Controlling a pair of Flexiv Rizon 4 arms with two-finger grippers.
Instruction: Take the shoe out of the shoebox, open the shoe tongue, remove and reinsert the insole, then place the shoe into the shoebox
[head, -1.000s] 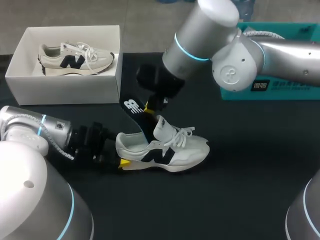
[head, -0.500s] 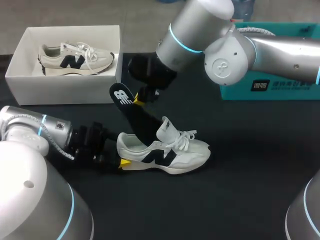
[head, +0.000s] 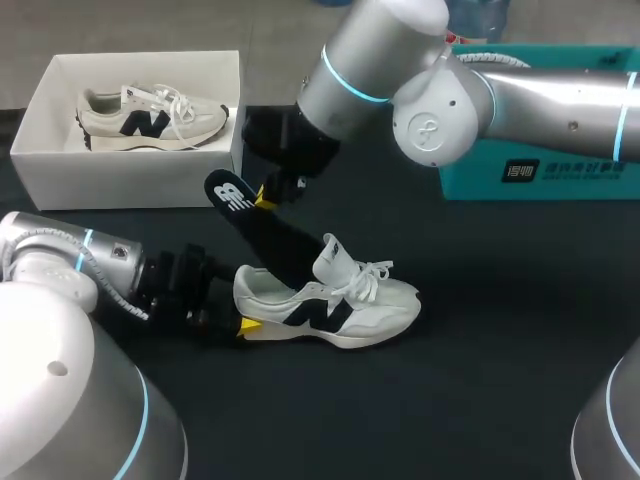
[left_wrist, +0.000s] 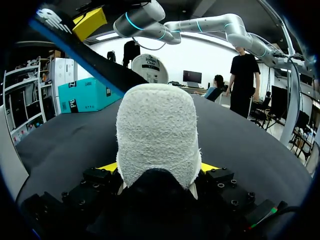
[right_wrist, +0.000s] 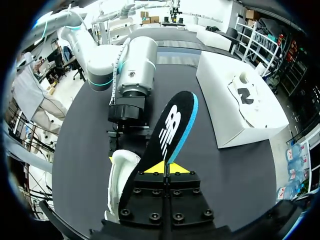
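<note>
2 silver arms (head: 560, 95), cyan rings (head: 352, 84), black seemingly screw-studded wrists (right_wrist: 165, 197)

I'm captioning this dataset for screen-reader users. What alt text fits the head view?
The right gripper holds a black insole by one end, lifted slantwise with its lower end in the white shoe on the black table. The left gripper clamps the shoe's heel. Behind, a second shoe lies in the white shoebox.

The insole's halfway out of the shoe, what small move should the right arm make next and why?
Probably lift the right gripper a little, along the slant of the insole. It is shut on the heel end, the toe end lies inside the shoe, and the left gripper clamps the shoe's heel, so a short pull should free it.
</note>
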